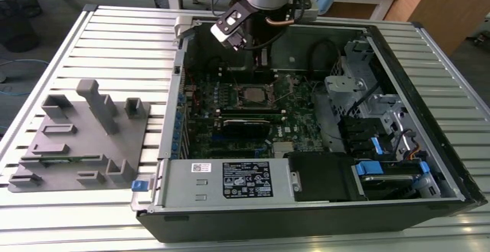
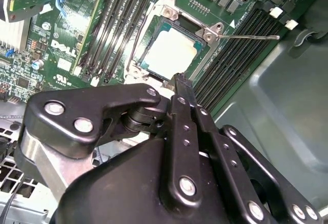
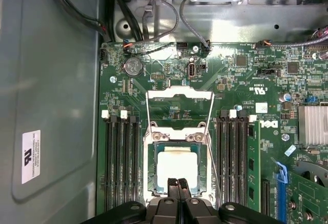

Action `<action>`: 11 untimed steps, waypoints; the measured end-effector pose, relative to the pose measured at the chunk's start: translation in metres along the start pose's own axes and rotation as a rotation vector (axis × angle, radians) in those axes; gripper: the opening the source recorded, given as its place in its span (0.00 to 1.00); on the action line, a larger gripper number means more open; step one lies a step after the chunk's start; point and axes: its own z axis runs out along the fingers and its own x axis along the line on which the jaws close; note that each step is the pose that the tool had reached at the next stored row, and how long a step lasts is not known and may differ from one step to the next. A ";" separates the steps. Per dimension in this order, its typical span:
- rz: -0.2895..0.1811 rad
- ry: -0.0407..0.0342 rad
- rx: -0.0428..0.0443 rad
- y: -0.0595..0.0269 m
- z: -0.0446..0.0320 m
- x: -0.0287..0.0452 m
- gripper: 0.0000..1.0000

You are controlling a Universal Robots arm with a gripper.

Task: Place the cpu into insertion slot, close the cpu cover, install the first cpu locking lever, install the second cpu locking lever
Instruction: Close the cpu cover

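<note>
My claw is closed, its two black fingertips pressed together with nothing between them that I can see. In both wrist views the tips hang right at the near edge of the insertion slot. In the exterior view I reach down inside the open computer case, low over the green motherboard.

The cpu sits in the slot just ahead of my fingertips, a flat square with a dull, pale metal top. The cpu cover, a thin silvery frame, stands open beyond the slot. In the second wrist view a thin wire lever juts away from the slot's corner, out over the board.

Room is tight. Rows of long black memory slots run along both sides of the slot, close beside my fingers. Past one row, the smooth grey sheet-metal case wall stands well clear. Beyond the slot, away from me, lie a round silver coin battery and loose dark cables.
</note>
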 end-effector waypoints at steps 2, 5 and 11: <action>0.000 0.0002 -0.0001 0.0000 0.0000 0.0000 0.11; 0.000 -0.0001 0.0001 0.0000 -0.0003 0.0000 0.11; 0.000 -0.0002 0.0002 0.0006 -0.0004 0.0000 0.11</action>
